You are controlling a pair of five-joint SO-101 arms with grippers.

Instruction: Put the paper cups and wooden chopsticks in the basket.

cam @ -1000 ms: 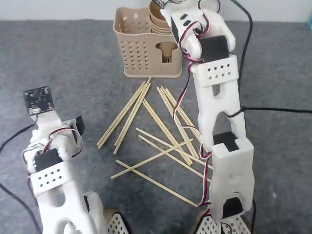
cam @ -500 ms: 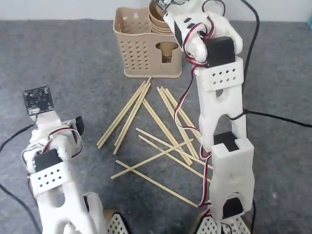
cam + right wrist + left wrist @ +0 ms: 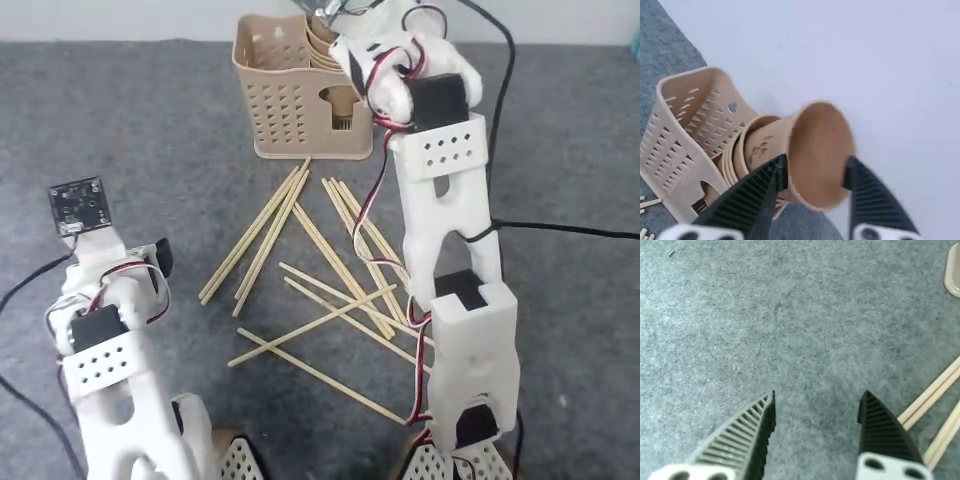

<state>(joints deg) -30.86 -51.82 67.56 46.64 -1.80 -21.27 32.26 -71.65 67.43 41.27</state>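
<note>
A beige slotted basket (image 3: 290,110) stands at the back of the grey carpet, with nested paper cups (image 3: 322,45) inside it. In the right wrist view my right gripper (image 3: 815,167) is opening around a tilted paper cup (image 3: 820,140), which sits at the top of the nested paper cups (image 3: 747,150) in the basket (image 3: 685,115). Seen from above, the right gripper (image 3: 325,12) hangs over the basket's right half. Several wooden chopsticks (image 3: 300,270) lie scattered on the carpet in front of the basket. My left gripper (image 3: 817,397) is open over bare carpet, with chopsticks (image 3: 932,392) just beside it.
The long right arm (image 3: 445,200) stretches over the right side of the chopstick pile. The left arm (image 3: 100,330) sits at the front left, its gripper (image 3: 160,258) left of the pile. A white wall rises behind the basket.
The right arm's wrist shifted slightly right, then back left over the basket, its gripper now opening around the cup. The left arm and the chopsticks have not moved.
</note>
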